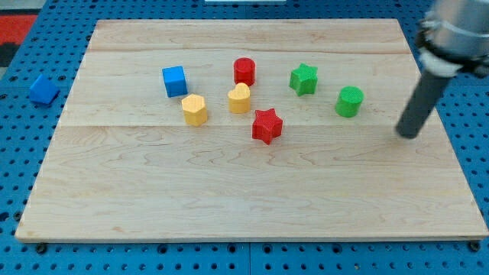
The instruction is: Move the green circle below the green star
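The green circle (350,101) stands on the wooden board (229,191), to the right of and slightly below the green star (303,79). The two are apart. My rod comes down from the view's top right, and my tip (409,134) rests on the board to the right of and a little below the green circle, with a clear gap between them.
A red cylinder (244,71), a blue cube (174,81), a yellow hexagon (195,109), a yellow heart-like block (239,98) and a red star (267,125) sit left of the green blocks. Another blue block (43,89) lies off the board at the view's left.
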Motion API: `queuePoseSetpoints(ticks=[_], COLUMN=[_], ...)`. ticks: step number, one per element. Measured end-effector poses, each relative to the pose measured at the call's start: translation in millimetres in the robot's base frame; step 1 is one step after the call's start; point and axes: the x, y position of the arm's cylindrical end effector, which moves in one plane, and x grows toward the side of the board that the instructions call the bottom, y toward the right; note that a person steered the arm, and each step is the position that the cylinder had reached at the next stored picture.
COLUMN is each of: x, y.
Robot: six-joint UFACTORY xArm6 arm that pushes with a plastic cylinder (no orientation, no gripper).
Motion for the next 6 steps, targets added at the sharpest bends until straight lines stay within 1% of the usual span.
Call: queuePoseSetpoints(ticks=[1, 2, 3, 4, 5, 6], x=[-36, -26, -11, -5, 10, 20], y=[-19, -99, -159, -87, -52, -31])
